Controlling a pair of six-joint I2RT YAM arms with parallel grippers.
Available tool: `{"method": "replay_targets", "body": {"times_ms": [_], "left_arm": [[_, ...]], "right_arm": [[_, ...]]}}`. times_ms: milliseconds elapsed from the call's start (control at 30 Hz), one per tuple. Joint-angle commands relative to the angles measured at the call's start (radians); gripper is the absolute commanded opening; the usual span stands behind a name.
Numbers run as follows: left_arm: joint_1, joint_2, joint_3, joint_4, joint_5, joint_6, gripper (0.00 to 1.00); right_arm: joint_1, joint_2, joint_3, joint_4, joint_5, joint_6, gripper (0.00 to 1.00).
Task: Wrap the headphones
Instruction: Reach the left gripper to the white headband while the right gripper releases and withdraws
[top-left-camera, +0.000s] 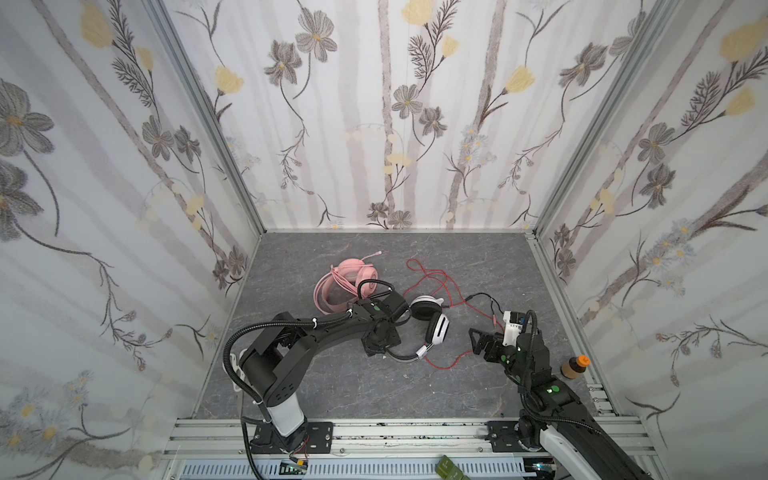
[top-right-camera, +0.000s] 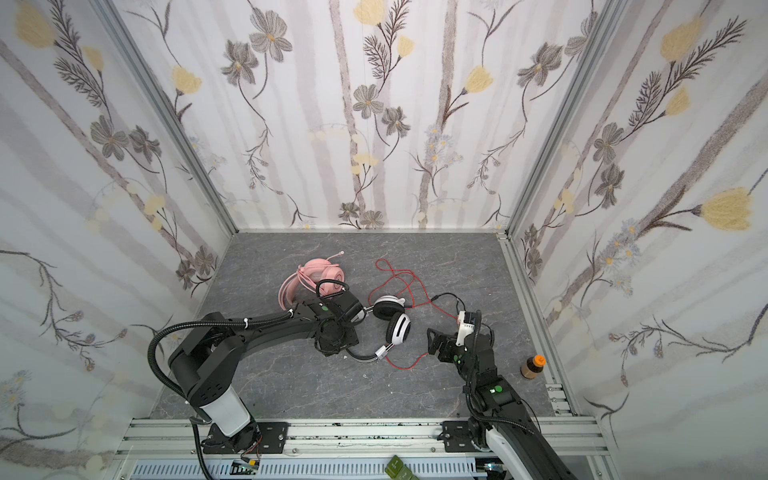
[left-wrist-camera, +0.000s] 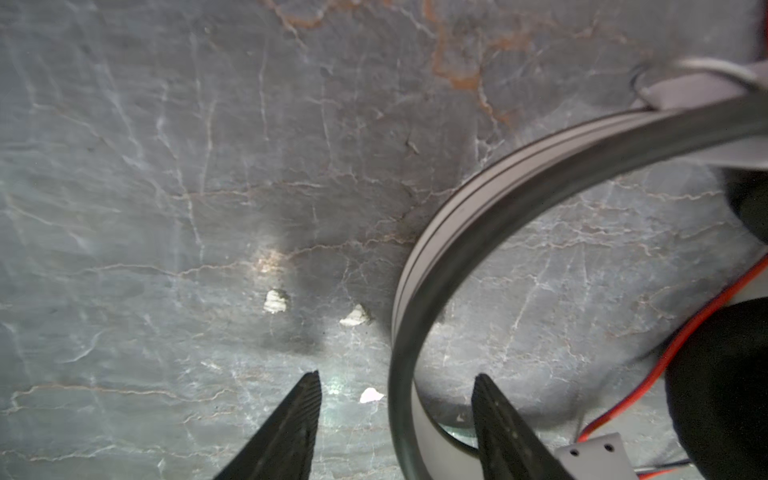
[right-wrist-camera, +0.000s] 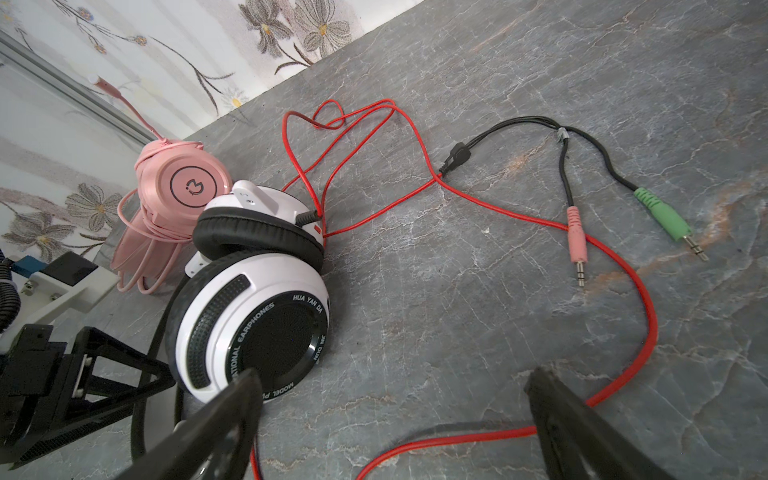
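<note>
my left end effector (left-wrist-camera: 397, 376) stands spread astride the white headset's (top-left-camera: 440, 328) band (left-wrist-camera: 478, 199) at mid counter (top-left-camera: 332, 382). my right end effector (right-wrist-camera: 395, 374) is spread wide over its red cable (right-wrist-camera: 640, 291). the pink headset (top-left-camera: 365, 274) lies just behind, far left, its cable wound round.
</note>
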Motion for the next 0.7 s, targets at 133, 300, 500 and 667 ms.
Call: {"method": "replay_targets", "body": {"times_ms": [133, 300, 500, 667], "left_arm": [[-0.009, 0.029, 0.029, -0.019, -0.001, -0.009, 0.47], [-0.03, 0.04, 0.027, -0.022, -0.011, -0.031, 0.46], [-0.043, 0.056, 0.008, -0.004, -0.007, -0.043, 0.32], [-0.044, 0.066, -0.009, 0.001, -0.015, -0.034, 0.21]], "right_arm": [[0.001, 0.027, 0.013, 0.056, -0.007, -0.007, 0.99], [0.001, 0.025, 0.013, 0.055, -0.004, -0.007, 0.99], [0.001, 0.02, 0.012, 0.054, 0.001, -0.006, 0.99], [0.001, 0.016, 0.013, 0.05, 0.002, -0.006, 0.99]]}}
